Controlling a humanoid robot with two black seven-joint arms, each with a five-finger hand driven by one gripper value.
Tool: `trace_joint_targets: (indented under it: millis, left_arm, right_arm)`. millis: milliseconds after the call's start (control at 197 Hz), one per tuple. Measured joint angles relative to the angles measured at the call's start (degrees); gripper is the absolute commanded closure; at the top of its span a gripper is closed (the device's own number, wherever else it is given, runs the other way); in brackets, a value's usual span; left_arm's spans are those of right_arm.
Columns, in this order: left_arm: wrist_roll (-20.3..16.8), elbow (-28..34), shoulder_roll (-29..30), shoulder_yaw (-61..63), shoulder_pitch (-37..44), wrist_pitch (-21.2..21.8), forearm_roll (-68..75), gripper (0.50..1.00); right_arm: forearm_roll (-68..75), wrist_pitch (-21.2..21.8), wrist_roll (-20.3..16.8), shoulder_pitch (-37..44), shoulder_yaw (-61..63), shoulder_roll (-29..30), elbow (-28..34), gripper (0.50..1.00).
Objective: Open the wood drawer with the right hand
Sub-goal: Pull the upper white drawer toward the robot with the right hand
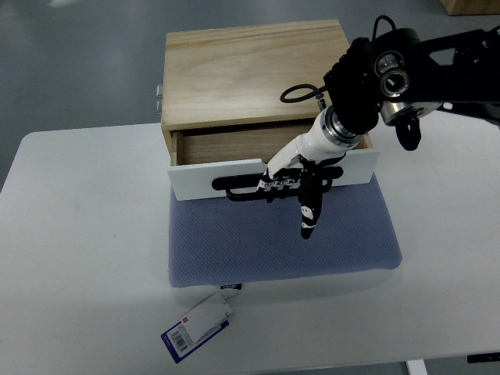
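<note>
The right hand (301, 181), white-shelled with black finger segments, enters from the picture's right edge on a black arm and reaches down over the drawer front. Its fingers are open at the black bar handle (234, 187); one finger (309, 215) extends straight down past the handle toward the pad. State of the hand: open, at the handle. The left hand is not in view.

The handle is fixed to the white rectangular drawer front (205, 180). Its long axis runs left to right across the picture, tilted slightly up toward the right. The hand is at it right of centre.

The drawer belongs to a light wooden box cabinet (250, 70), which stands at the far side of the white table (78, 258). The drawer is partly open: a gap (226, 146) shows the wooden interior between cabinet face and white front. The drawer faces the robot, so its travel axis runs from the cabinet toward the picture's bottom edge, at right angles to the handle.

A blue-grey mesh pad (273, 246) lies beneath the cabinet's front and under the drawer. A blue and white barcode tag (197, 326) lies near the pad's near-left corner.

Judgement: further opening calls for a straight pull toward the robot. An off-centre grip could skew the drawer.
</note>
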Motion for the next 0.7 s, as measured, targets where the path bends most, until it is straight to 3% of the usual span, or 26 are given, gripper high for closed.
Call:
trace_joint_targets:
  millis: [234,701]
  left_arm:
    - [0.0,0.0,0.0,0.07,-0.01,0.01,0.0,0.5]
    - [0.0,0.0,0.0,0.08,0.0,0.05,0.0,0.5]
  right_arm:
    - [0.92,2.36,0.09,0.73,0.08,-1.56,2.12,0.554]
    - [0.95,2.55,1.47,0.75,0.1,-3.62,4.12,0.554]
